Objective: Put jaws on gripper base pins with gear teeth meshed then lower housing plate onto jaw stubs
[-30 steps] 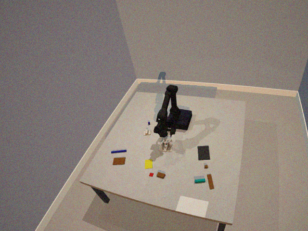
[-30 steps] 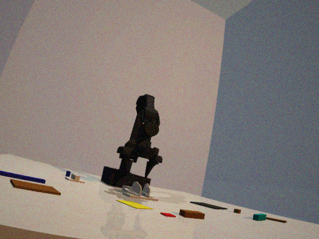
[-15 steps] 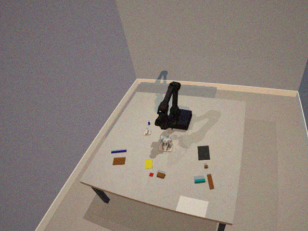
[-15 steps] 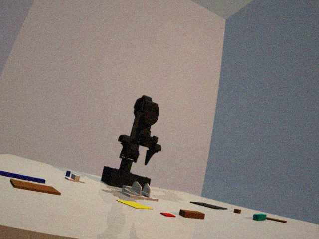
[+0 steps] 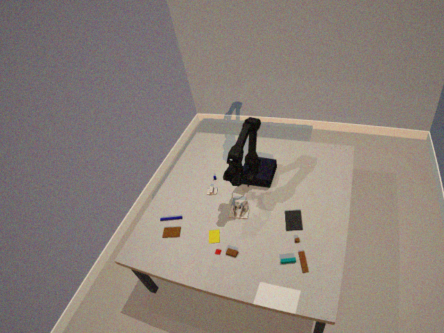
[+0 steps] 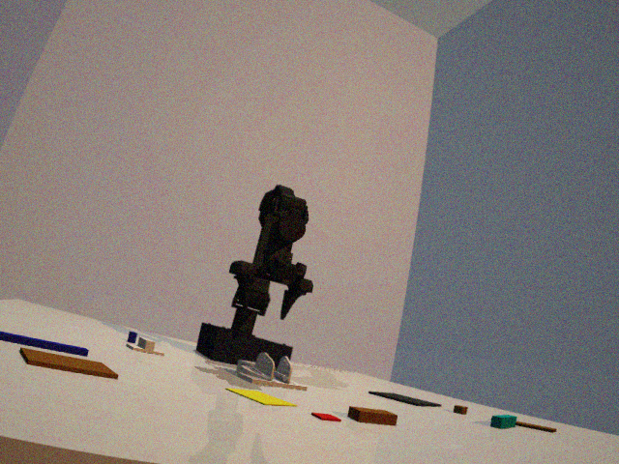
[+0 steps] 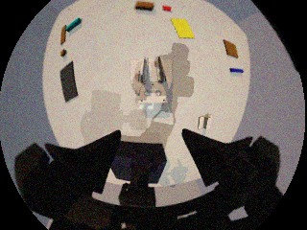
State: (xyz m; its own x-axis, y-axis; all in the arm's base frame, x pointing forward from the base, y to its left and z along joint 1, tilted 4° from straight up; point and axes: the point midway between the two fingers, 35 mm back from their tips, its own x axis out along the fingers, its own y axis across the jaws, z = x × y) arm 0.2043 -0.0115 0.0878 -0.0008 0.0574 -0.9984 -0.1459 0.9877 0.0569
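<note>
The pale gripper base (image 5: 238,216) (image 6: 295,386) (image 7: 134,65) lies on the table in front of the arm. Two upright jaws stand over it side by side, a left jaw (image 7: 145,70) and a right jaw (image 7: 161,70), with a gap between them. A pale plate-like part (image 7: 153,100) with small round marks lies across their near ends, apparently the housing plate. The views are too coarse to show whether it is level, and the gear teeth cannot be made out. My gripper (image 6: 270,315) (image 7: 152,133) is wide open and empty, above and behind the assembly, clear of it.
A small pale part (image 5: 212,191) (image 6: 145,344) (image 7: 204,122) and a small blue block (image 5: 214,177) stand beside the arm. A yellow sheet (image 5: 214,236), a red piece (image 5: 218,252), a brown block (image 5: 232,252) and a dark plate (image 5: 293,220) lie farther out.
</note>
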